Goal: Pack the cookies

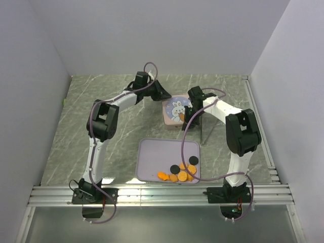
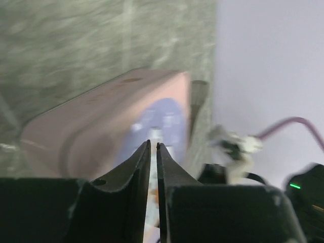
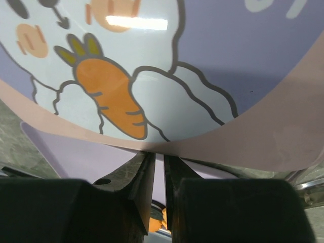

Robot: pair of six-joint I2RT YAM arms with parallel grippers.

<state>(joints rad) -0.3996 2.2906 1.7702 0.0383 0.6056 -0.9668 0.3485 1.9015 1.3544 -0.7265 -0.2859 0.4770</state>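
On my screen the table (image 1: 101,116) reads as smooth grey-green marble, stone or laminate I can't tell. The tin lid (image 3: 228,101) is glossy, with glare on its printed rabbit. The tray (image 1: 152,154) looks like matt lilac plastic, and the cookies (image 1: 179,174) look matt too. The left gripper (image 2: 153,146) and right gripper (image 3: 154,156) are matt black plastic. The front rail (image 1: 162,195) is bright ribbed metal.

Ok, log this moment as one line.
left gripper nearly shut at pink tin | right gripper shut on lid edge | cookies on lavender tray
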